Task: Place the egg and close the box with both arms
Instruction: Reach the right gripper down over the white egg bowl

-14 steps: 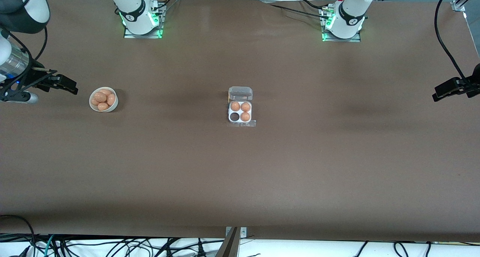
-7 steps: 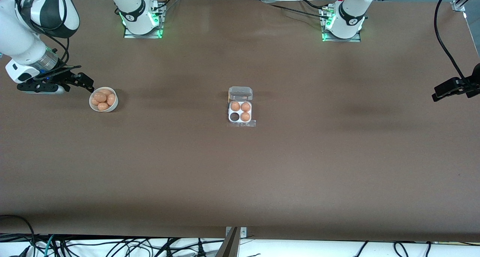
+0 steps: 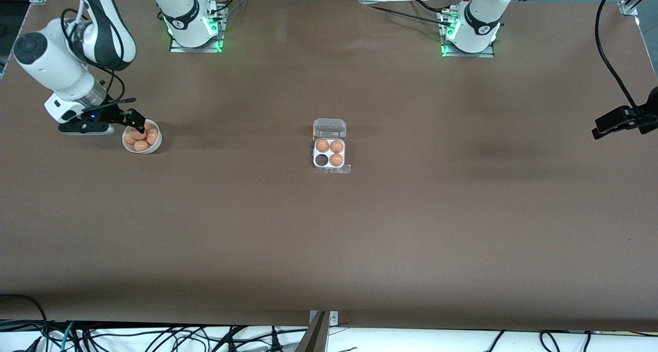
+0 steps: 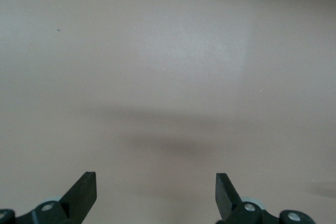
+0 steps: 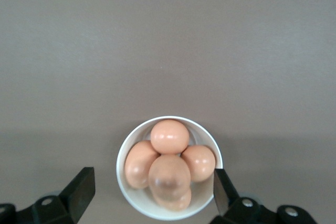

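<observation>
A round white bowl (image 3: 154, 145) holds several orange-brown eggs (image 3: 141, 145) toward the right arm's end of the table. My right gripper (image 3: 138, 122) is open and hangs over the bowl. In the right wrist view the bowl (image 5: 131, 196) and its eggs (image 5: 169, 177) lie between my open fingertips (image 5: 84, 184). The clear egg box (image 3: 329, 154) stands mid-table with its lid open, three eggs in it and one cell empty. My left gripper (image 3: 606, 126) is open and waits over the table's edge at the left arm's end; the left wrist view shows only bare table between the fingertips (image 4: 86, 187).
The two arm bases (image 3: 194, 25) (image 3: 470, 31) stand along the table's edge farthest from the front camera. Cables hang below the table's nearest edge (image 3: 154, 336).
My right arm has swung in from the table's end toward the bowl, and its gripper now hangs over the eggs. The left arm and the box have not moved.
</observation>
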Action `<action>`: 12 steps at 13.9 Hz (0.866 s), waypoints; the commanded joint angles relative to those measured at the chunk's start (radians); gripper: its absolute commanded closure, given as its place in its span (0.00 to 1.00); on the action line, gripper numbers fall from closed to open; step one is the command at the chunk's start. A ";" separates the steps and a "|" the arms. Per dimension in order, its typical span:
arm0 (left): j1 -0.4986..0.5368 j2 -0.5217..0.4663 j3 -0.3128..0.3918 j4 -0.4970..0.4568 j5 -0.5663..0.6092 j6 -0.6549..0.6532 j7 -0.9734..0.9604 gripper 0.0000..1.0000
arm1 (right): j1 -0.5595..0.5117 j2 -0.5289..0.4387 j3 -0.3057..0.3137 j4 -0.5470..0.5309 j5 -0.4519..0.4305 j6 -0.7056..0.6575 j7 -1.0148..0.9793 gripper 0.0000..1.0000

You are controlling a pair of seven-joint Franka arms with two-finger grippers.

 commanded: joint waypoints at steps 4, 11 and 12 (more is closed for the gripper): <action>-0.002 0.008 -0.004 0.026 0.023 -0.024 0.007 0.00 | -0.004 0.062 -0.003 0.000 0.004 0.025 -0.061 0.00; -0.002 0.008 -0.004 0.026 0.023 -0.024 0.007 0.00 | -0.003 0.087 -0.021 0.003 0.004 0.019 -0.095 0.18; -0.002 0.008 -0.004 0.026 0.023 -0.024 0.007 0.00 | -0.001 0.087 -0.020 0.003 0.004 0.019 -0.091 0.24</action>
